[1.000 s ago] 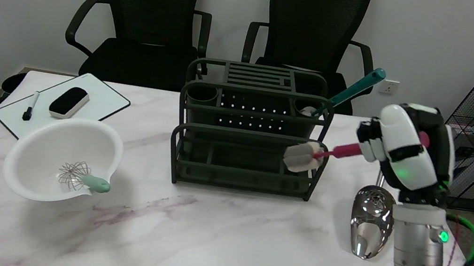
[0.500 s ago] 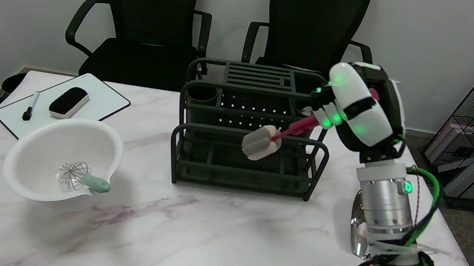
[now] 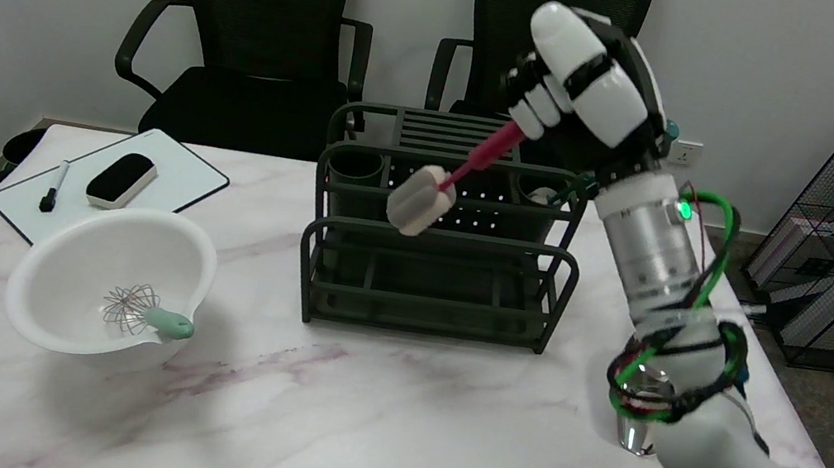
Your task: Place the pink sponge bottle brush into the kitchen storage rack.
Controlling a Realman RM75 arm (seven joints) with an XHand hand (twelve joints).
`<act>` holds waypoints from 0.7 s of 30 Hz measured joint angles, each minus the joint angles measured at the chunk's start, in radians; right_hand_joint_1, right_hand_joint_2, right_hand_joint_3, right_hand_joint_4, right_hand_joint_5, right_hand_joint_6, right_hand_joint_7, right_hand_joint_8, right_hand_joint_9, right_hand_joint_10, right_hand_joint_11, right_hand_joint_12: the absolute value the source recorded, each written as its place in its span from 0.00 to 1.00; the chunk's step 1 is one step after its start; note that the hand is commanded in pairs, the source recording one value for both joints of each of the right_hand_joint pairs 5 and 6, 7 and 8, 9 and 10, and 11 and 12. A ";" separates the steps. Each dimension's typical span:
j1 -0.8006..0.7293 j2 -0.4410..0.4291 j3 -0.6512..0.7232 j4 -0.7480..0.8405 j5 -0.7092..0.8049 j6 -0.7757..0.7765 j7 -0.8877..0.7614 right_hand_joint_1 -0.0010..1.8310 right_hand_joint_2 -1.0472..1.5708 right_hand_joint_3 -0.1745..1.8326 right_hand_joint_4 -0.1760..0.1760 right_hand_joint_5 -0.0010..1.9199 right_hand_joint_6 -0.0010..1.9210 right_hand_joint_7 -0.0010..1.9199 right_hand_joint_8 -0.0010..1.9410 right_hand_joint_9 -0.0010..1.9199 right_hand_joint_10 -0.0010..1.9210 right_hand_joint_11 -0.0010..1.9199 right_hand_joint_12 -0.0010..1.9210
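Observation:
My right hand [image 3: 587,85] is raised above the back right of the dark green storage rack [image 3: 436,258] and grips the pink handle of the sponge bottle brush [image 3: 469,167]. The brush slopes down to the left. Its pale sponge head [image 3: 421,200] hangs in the air over the rack's middle, in front of the perforated back panel, touching nothing that I can see. The upper end of the handle is hidden inside my hand.
A round cup [image 3: 354,165] sits at the rack's back left; a teal-handled tool [image 3: 568,188] at its back right is mostly hidden by my arm. A white bowl [image 3: 92,250] with a whisk [image 3: 145,312] stands at the left, a whiteboard [image 3: 175,175] with an eraser [image 3: 121,180] and marker behind it. A shiny scoop [image 3: 637,432] lies under my forearm.
My right hand has risen and moved left from beside the rack's right end to above it. The brush went with it, its sponge head travelling from the rack's front right corner to over the middle.

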State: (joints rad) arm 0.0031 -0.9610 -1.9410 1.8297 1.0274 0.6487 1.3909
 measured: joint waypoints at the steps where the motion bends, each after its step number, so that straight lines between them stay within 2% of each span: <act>1: 0.019 0.001 0.003 0.000 0.009 -0.022 0.003 0.56 1.00 0.37 0.50 1.00 1.00 1.00 0.99 1.00 1.00 1.00 1.00; 10: 0.233 0.006 0.008 -0.041 0.112 -0.229 0.024 0.56 1.00 0.26 0.50 1.00 1.00 1.00 0.99 1.00 1.00 1.00 1.00; 21: 0.474 -0.010 -0.034 -0.186 0.184 -0.411 0.031 0.58 1.00 0.25 0.50 1.00 1.00 1.00 0.99 1.00 1.00 1.00 1.00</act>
State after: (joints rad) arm 0.4772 -0.9705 -1.9755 1.6436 1.2116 0.2380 1.4218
